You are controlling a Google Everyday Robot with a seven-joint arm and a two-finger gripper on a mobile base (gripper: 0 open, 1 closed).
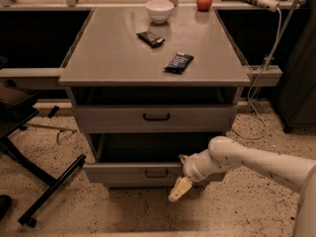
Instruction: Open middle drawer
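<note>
gripper (179, 179) hangs just right of the black loop handle (156, 173), close against the middle drawer (118, 173), probably placed to tug it outward; it is released, not clenched. the drawer's front, bearing that handle, juts forward, interior exposed behind.
</note>
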